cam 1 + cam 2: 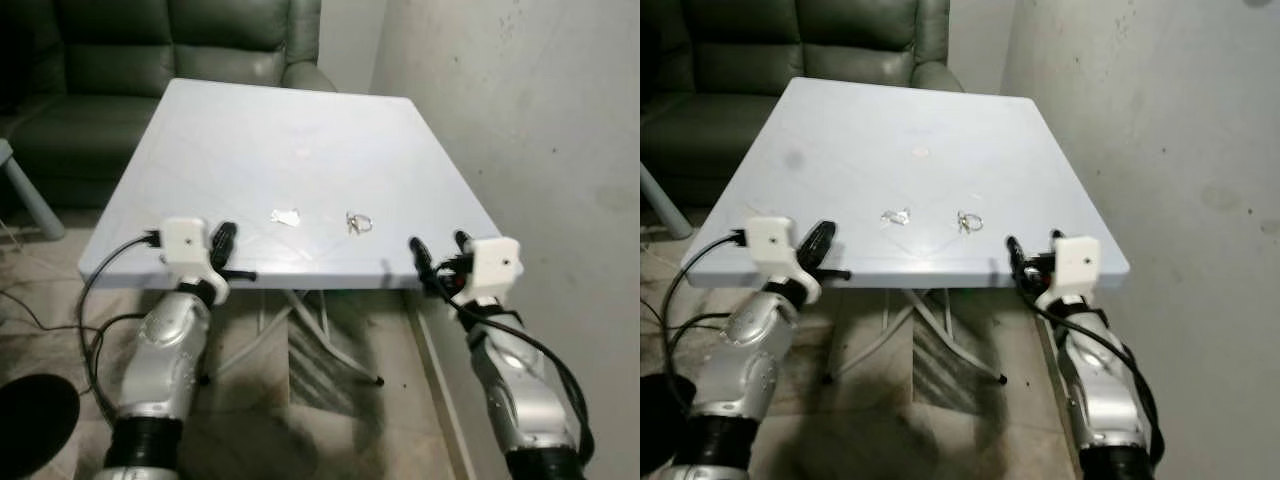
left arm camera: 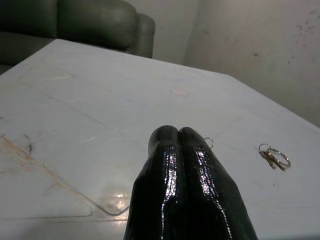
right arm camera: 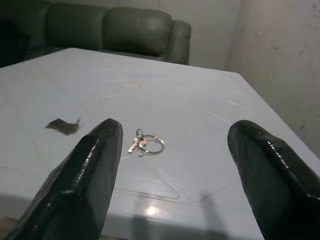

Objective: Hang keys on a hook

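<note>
Right gripper (image 1: 438, 246) hovers at the table (image 1: 250, 130) edge, fingers spread wide, the keys (image 3: 143, 144) lying flat just ahead between its fingers' line. Left gripper (image 1: 222, 240) pinched together, idle, the hook ahead of it. Risk: thin ring on slick plastic may skid away from closing fingers.

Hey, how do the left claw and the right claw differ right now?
The left claw has its fingers pressed together, shut on nothing; the right claw is spread wide open. The left claw sits at the table's near edge in front of the small flat hook, while the right claw faces the keys on a ring from the near right corner. Both hover above table height, and neither touches any keys.
</note>
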You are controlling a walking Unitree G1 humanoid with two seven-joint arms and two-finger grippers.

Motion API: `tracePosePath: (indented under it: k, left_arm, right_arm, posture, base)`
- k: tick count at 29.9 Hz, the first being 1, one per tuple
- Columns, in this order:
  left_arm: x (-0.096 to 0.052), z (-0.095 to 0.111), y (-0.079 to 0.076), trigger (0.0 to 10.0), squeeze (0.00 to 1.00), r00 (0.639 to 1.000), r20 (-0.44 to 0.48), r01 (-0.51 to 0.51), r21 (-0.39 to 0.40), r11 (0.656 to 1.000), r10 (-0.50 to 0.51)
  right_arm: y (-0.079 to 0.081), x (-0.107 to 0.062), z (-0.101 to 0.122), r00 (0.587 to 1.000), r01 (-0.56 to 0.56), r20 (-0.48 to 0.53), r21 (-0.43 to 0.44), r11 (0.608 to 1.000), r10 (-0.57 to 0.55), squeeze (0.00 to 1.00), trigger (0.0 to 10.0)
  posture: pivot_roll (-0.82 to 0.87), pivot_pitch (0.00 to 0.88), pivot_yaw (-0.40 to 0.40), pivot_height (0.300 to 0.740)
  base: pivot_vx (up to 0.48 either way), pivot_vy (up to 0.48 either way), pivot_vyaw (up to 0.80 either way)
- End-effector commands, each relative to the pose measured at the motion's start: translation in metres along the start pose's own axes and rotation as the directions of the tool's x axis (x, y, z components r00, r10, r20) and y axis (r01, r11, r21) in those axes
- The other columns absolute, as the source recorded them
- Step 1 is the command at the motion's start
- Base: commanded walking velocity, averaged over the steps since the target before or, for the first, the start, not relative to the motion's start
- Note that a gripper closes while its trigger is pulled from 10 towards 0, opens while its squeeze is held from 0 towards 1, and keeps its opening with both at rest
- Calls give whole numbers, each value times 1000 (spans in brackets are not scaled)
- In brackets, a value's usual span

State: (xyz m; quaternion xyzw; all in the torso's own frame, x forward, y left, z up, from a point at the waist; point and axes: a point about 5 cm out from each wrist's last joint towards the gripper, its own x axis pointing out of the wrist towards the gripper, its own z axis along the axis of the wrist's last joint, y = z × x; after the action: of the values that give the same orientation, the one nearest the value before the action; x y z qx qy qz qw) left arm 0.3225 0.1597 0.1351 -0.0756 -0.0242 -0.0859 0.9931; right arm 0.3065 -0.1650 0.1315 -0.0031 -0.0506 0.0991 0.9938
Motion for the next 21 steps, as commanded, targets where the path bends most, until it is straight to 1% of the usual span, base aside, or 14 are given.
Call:
tracePosePath:
  k: [1, 2, 8, 10, 13, 15, 21]
  left_arm:
    - [2, -2, -11, 10000, 0, 999, -5, 33, -3, 999, -33]
    - [2, -2, -11, 10000, 0, 1000, -5, 24, -19, 1000, -24]
    - [3, -1, -12, 10000, 0, 1000, -16, 7, -24, 1000, -8]
    - [3, -1, -13, 10000, 0, 1000, -20, 12, -21, 1000, -13]
    - [3, -2, -13, 10000, 0, 1000, -28, 11, -22, 1000, -12]
    - [3, -3, -13, 10000, 0, 999, -37, 10, -1, 1000, -10]
    - [3, -3, -14, 10000, 0, 999, -41, 22, -3, 1000, -23]
  right_arm:
    - [-9, -4, 0, 1000, 20, -1, -25, 1000, -20, 0, 10000]
    - [-9, -4, 1, 1000, 19, -2, -36, 999, -19, 0, 10000]
    - [-9, -3, 1, 1000, 14, -3, -50, 999, -14, 0, 10000]
    - [-10, -3, 1, 1000, 16, -4, -28, 999, -16, 0, 10000]
    - [-10, -3, 1, 1000, 16, 0, -22, 1000, -16, 0, 10000]
    - [-10, -3, 1, 1000, 18, 4, -5, 1000, -17, 0, 10000]
    - [-11, -4, 1, 1000, 16, 3, -8, 1000, -16, 0, 10000]
  posture:
    - [6, 0, -78, 740]
    - [6, 0, -79, 740]
    - [6, 0, -79, 740]
    - [6, 0, -79, 740]
    - [6, 0, -79, 740]
    - [7, 0, -79, 740]
    - [7, 0, -78, 740]
  base:
    - [0, 292, 0]
    - [0, 0, 0]
    - [0, 0, 0]
    - [0, 0, 0]
    - [0, 0, 0]
    - [0, 0, 0]
    - [0, 0, 0]
